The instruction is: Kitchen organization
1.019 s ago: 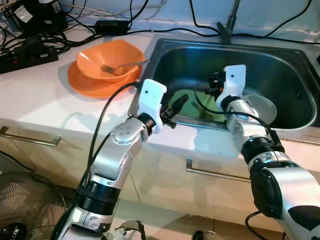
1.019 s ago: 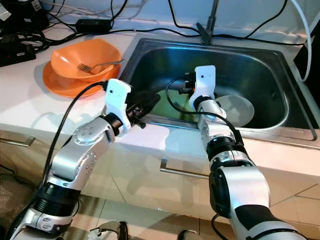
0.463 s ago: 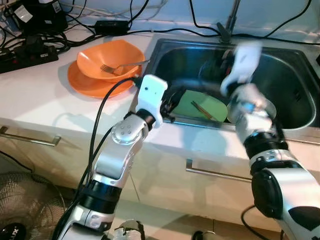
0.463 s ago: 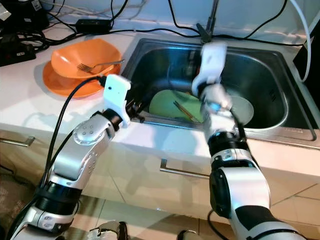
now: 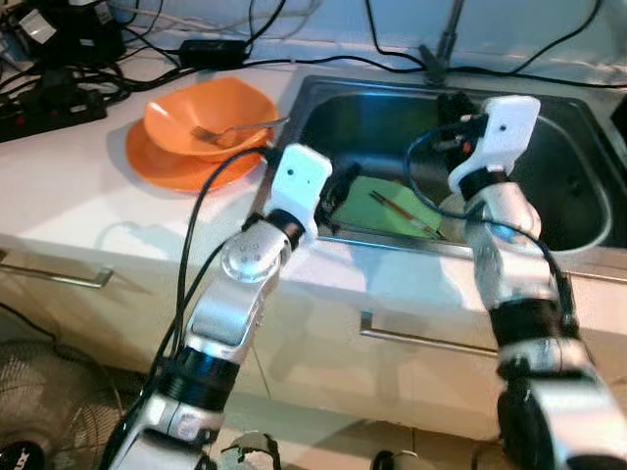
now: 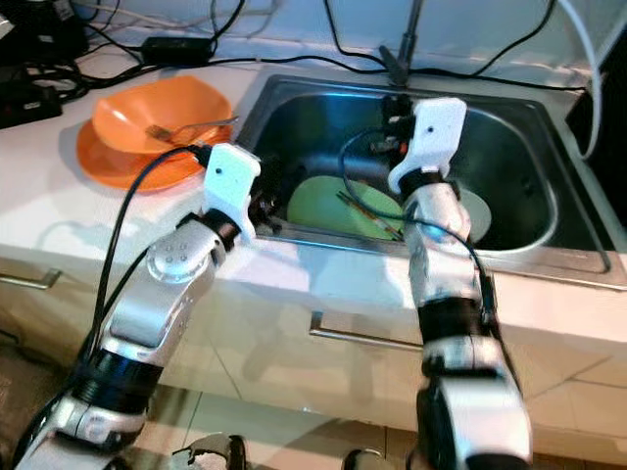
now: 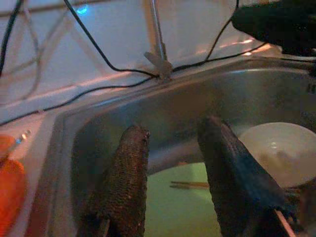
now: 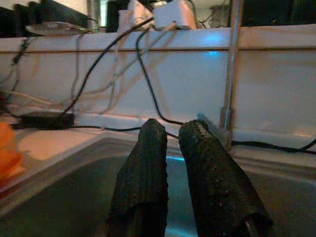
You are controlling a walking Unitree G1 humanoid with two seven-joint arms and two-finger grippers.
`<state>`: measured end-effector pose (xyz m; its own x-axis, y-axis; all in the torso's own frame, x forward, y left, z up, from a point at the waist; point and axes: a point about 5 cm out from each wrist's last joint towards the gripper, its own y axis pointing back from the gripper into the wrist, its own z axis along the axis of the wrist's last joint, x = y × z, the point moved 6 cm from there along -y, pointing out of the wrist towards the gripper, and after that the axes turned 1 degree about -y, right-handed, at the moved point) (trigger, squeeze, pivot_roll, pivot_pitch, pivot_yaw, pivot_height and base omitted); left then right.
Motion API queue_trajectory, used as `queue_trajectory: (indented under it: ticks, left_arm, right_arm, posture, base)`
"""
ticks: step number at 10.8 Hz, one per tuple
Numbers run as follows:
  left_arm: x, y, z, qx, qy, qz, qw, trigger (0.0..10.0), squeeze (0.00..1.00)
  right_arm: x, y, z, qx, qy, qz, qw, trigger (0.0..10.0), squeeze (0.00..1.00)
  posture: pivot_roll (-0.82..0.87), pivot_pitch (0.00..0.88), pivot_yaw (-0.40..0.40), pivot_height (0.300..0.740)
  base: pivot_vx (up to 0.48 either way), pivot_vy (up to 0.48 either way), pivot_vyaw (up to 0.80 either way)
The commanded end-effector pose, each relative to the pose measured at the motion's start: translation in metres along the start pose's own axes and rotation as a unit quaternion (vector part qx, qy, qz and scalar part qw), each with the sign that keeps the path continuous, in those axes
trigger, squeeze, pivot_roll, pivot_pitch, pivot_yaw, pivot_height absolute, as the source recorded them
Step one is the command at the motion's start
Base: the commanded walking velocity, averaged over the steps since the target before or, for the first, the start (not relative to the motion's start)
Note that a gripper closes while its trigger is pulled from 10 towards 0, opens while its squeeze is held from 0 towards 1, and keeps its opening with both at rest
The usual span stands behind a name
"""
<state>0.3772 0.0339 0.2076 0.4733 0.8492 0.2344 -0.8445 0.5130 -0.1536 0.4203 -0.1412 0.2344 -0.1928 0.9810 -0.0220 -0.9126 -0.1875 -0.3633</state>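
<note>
**Green plate lies just beyond the left fingers**

The green plate with chopsticks is seen in the sink, directly ahead of and below the spread left gripper. The right gripper, nearly closed and empty, is held higher, aimed at the far wall.

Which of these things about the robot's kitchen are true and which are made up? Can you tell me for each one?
1. A fork lies in the orange bowl. True.
2. The green plate sits on the counter. False: it lies in the sink.
3. Chopsticks rest on the green plate. True.
4. The left gripper is squeezing the chopsticks. False: its fingers are spread apart above the plate, holding nothing.
5. The white bowl is in the sink. True.
6. The right gripper has a spoon. False: its fingers are close together with nothing between them.
</note>
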Motion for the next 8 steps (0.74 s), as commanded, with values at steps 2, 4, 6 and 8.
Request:
queue_trajectory:
  ticks: [2, 4, 6, 8]
  left_arm:
    - [0.015, -0.002, 0.005, -0.012, -0.020, 0.031, 0.999, 10.0, 0.00]
    - [0.034, 0.001, 0.005, -0.015, -0.065, 0.062, 0.996, 10.0, 0.00]
    - [0.049, -0.003, 0.016, -0.026, -0.161, 0.076, 0.984, 10.0, 0.00]
    - [0.052, -0.016, 0.021, -0.014, -0.268, 0.067, 0.961, 10.0, 0.00]
  right_arm:
    - [0.013, 0.004, 0.004, 0.003, -0.012, 0.019, 1.000, 10.0, 0.00]
    - [0.026, 0.014, -0.005, 0.023, -0.027, 0.033, 0.999, 10.0, 0.00]
    - [0.036, 0.026, -0.034, 0.070, -0.044, 0.026, 0.996, 10.0, 0.00]
    - [0.040, 0.028, -0.035, 0.073, -0.055, 0.023, 0.995, 10.0, 0.00]
  posture:
    - [0.08, 0.083, -0.002, 0.740]
    - [0.08, 0.082, -0.006, 0.740]
    - [0.09, 0.079, -0.002, 0.740]
    - [0.09, 0.075, 0.003, 0.740]
  base:
    - [0.000, 0.000, 0.00]
    - [0.000, 0.000, 0.00]
    - [0.000, 0.000, 0.00]
    - [0.000, 0.000, 0.00]
